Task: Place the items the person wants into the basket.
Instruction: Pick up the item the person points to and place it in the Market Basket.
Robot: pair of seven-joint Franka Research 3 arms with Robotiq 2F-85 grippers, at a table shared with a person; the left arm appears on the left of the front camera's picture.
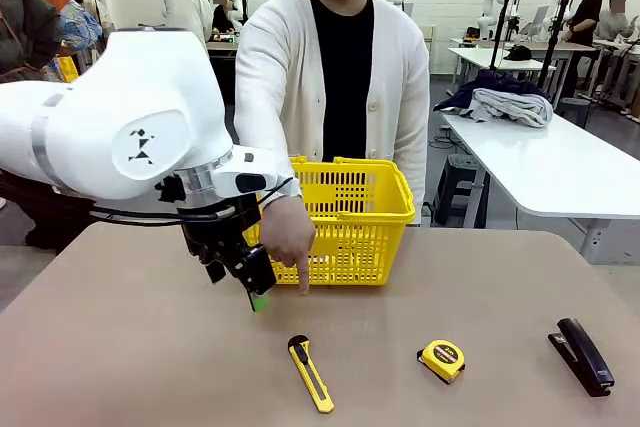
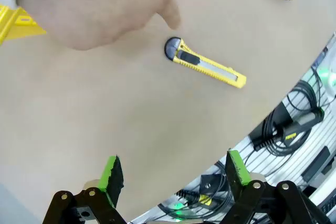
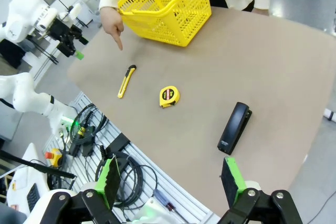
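A long yellow utility knife (image 1: 311, 374) (image 2: 207, 64) (image 3: 126, 81) with a black tip lies flat near the table's front. The person's hand (image 1: 291, 237) (image 2: 94, 3) (image 3: 112, 23) points a finger down at the table just behind the knife. The yellow lattice basket (image 1: 345, 217) (image 3: 168, 6) stands in front of the person at the far side. My left gripper (image 1: 250, 287) (image 2: 174, 171) hovers open and holds nothing, left of the pointing hand and above the table. High over the near right, my right gripper (image 3: 170, 179) is open and holds nothing.
A round yellow tape measure (image 1: 442, 359) (image 3: 169, 96) lies right of the knife. A black stapler (image 1: 581, 355) (image 3: 234, 127) rests near the right front edge. Cables and electronics (image 3: 105, 150) sit below the table's near edge.
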